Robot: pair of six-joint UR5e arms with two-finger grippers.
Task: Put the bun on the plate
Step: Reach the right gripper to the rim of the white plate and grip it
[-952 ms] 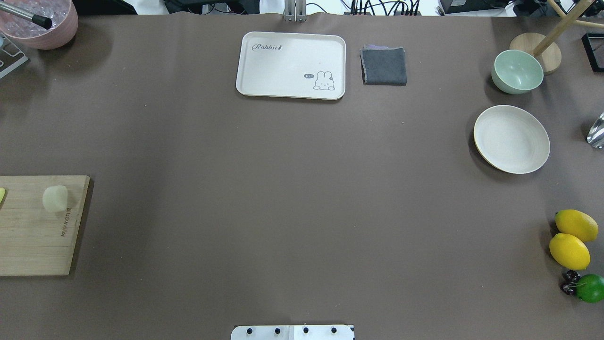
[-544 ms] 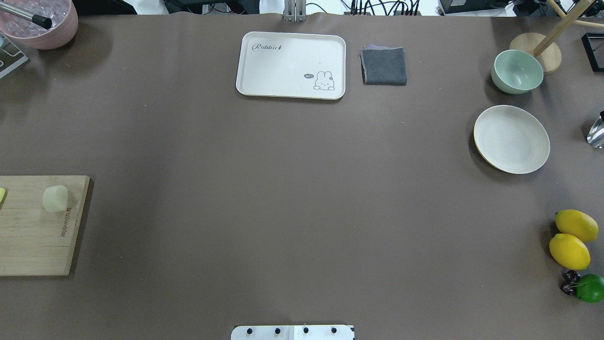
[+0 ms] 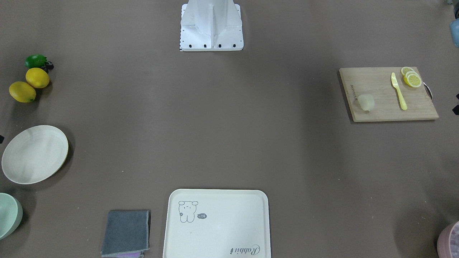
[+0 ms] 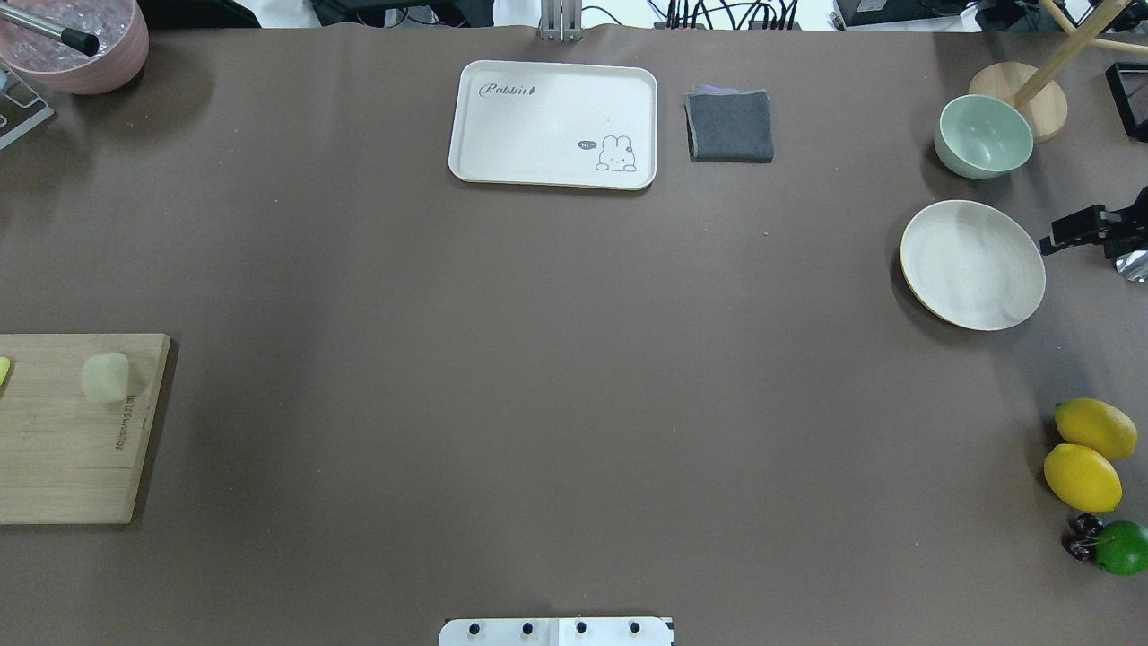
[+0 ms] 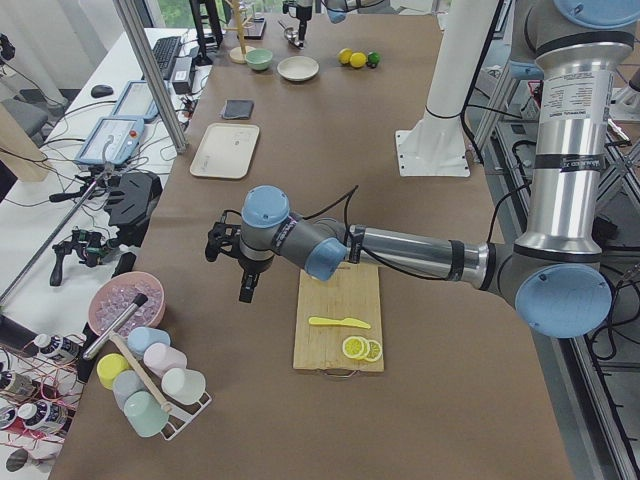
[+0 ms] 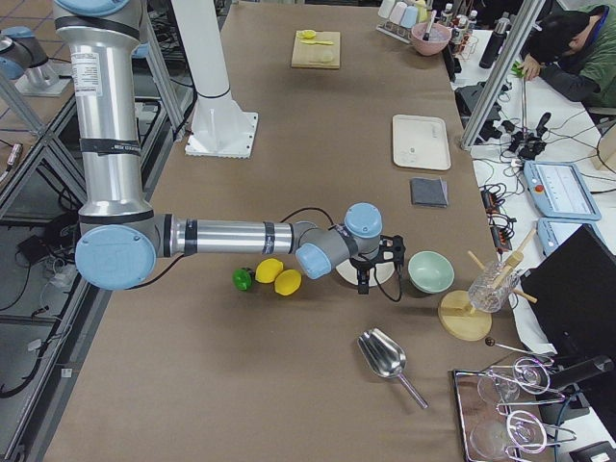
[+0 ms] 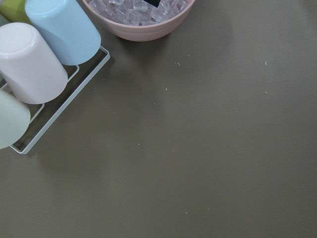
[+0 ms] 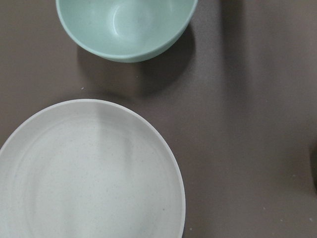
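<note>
The bun [image 4: 105, 376] is a pale cream lump on the far right corner of the wooden cutting board [image 4: 63, 458], at the table's left edge; the bun [image 3: 367, 102] lies free. The round cream plate [image 4: 973, 265] sits far off at the right side, and the same plate [image 8: 89, 173] fills the right wrist view. My right gripper [image 4: 1090, 231] hovers just right of the plate, open and holding nothing. My left gripper [image 3: 457, 103] shows as two separated dark tips beyond the board's outer end, open, well apart from the bun.
A mint green bowl [image 4: 983, 135] stands behind the plate. Two lemons [image 4: 1087, 453] and a lime lie nearer the robot. A rabbit tray [image 4: 553, 124] and grey cloth [image 4: 730, 125] sit at the far middle. The board carries a yellow knife [image 3: 398, 91] and lemon slices [image 3: 411, 77]. A pink ice bowl [image 7: 138, 17] and cup rack [image 7: 44, 64] are near the left gripper.
My right gripper has come into the overhead view at the right edge, beside the plate. The bun, board and plate have not moved.
</note>
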